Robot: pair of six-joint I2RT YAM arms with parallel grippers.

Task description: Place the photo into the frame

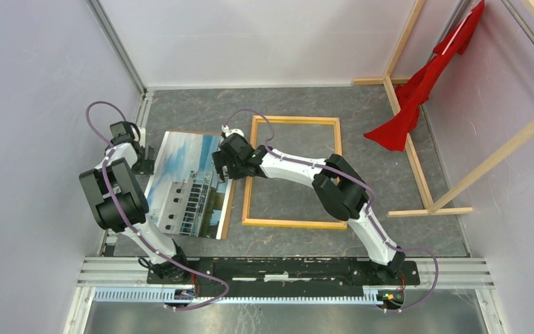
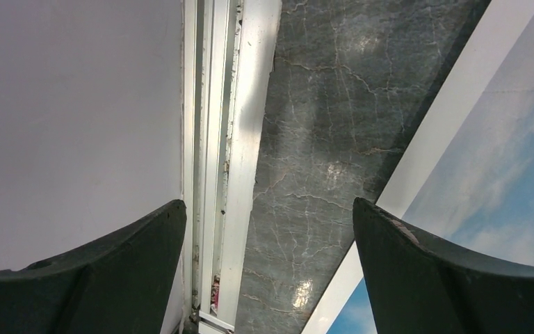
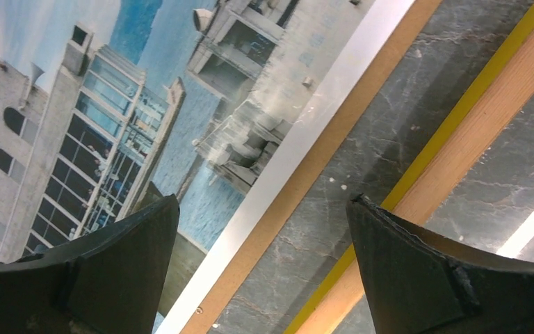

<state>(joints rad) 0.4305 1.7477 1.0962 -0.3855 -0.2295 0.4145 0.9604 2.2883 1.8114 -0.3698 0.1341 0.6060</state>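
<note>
A grey marbled table is seen from above, with bare wooden beams and a red cloth set well off at the far right, out of the working area. The frame is laid flat at the centre. In the right wrist view its rail shows light wood on top and yellow along the side, so it is judged to lie back-up, ready to be loaded from behind. The photo is laid image-up just left of the frame, with a narrow strip of table between them. It rests on a brown backing sheet, whose edge shows along the photo's right side.

The right gripper is held spread wide and empty above the photo's right edge, one finger over the print and the other towards the frame rail. The left gripper is likewise wide open and holds nothing at the photo's far left border. Opposite edges appear to be covered so that the large sheet can be lifted evenly.
</note>
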